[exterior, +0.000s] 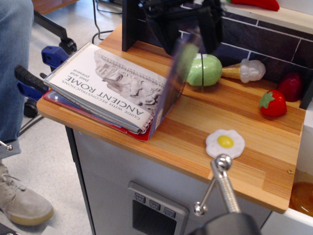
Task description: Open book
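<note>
The black claw (188,29) sits at twelve o'clock in the view, motion-blurred and partly cut off by the top edge; its two dark fingers (213,29) straddle the top edge of the lifted cover, though how far they are spread and whether they truly pinch it I cannot tell through the blur. Directly below, toward six o'clock from the claw, the large spiral-bound book with blue cover and red edging (105,85) lies on the wooden bench (234,171), occupying the nine o'clock side. Its cover stands almost upright at the book's three o'clock edge, smeared by motion, while the exposed white title page reading "ANCIENT ROME" lies flat, printed upside down to the view. At three o'clock of the raised cover, partly hidden behind it, is a green round split toy vegetable (205,69). Further toward three o'clock lie a cream toy ice-cream cone (244,71), a red toy strawberry (273,104) and a dark red fruit (291,86) against the dark tiled wall. A white fried-egg toy (225,142) rests near five o'clock.
</note>
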{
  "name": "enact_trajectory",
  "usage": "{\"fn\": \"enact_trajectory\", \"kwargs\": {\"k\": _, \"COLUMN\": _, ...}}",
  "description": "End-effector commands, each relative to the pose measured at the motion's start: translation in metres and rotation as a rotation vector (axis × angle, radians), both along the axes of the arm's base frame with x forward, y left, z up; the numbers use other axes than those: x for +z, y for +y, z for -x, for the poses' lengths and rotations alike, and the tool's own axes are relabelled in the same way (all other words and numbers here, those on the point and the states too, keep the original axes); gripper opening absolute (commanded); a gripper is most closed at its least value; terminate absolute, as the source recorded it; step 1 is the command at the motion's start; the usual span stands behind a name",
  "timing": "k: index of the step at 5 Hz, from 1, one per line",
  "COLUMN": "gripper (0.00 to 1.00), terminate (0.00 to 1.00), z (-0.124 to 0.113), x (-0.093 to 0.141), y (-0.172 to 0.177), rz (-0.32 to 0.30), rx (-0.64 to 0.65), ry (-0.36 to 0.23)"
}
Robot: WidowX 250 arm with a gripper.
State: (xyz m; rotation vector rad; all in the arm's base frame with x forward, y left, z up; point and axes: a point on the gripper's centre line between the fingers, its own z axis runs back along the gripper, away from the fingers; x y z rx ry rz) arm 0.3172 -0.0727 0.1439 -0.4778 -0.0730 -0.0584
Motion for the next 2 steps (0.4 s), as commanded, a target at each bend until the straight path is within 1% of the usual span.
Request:
{"fn": "enact_trajectory", "kwargs": {"k": 1, "gripper": 1.0, "terminate": 0.0, "z": -0.008, "x": 0.013, "y": -0.071, "rz": 0.032, "rx": -0.028, "ry": -0.055}}
{"fn": "enact_trajectory", "kwargs": {"k": 2, "gripper": 1.0, "terminate": 1.0, "z": -0.009, "x": 0.02, "y": -0.089, "rz": 0.064, "rx": -0.062, "ry": -0.043}}
